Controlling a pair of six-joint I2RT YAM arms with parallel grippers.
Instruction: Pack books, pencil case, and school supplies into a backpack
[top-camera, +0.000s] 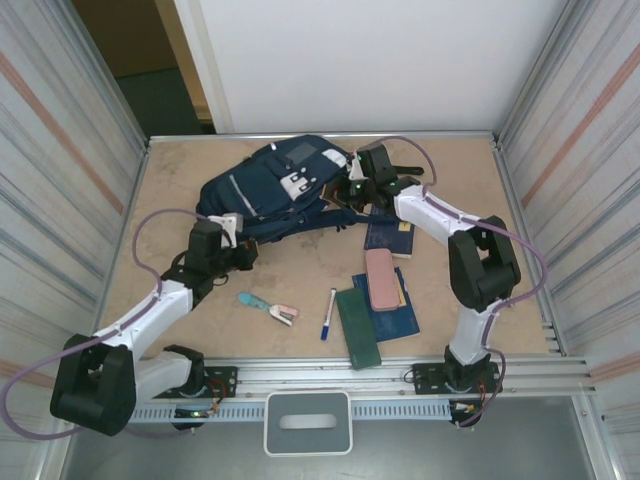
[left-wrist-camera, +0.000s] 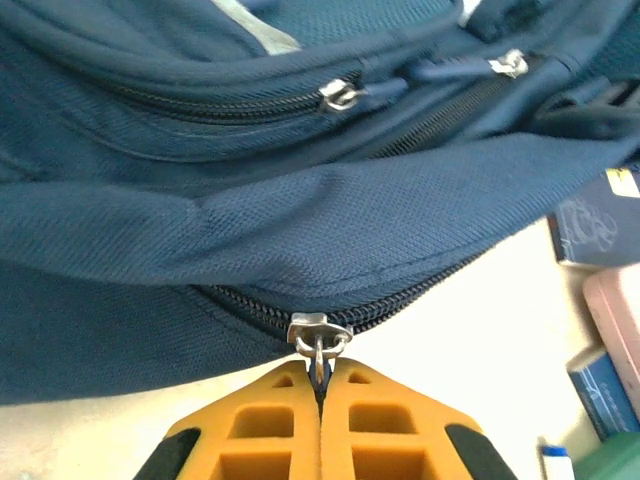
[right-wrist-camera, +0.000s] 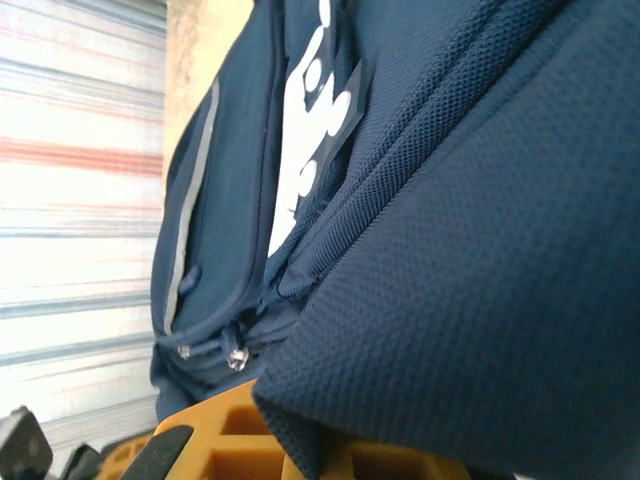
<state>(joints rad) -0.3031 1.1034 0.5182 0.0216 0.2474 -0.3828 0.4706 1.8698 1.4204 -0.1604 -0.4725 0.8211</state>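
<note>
Backpack lies flat, long axis slanting near-left to far-right.

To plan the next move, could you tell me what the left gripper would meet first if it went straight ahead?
The left gripper, shut on a zipper pull, would likely meet the backpack at once.

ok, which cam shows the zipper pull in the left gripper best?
Left wrist. The zipper pull sits close and sharp, pinched in the shut left gripper at the backpack's lower zipper. From the top camera it's too small to make out where gripper meets bag. Right wrist faces other fabric; can't tell it there.
</note>
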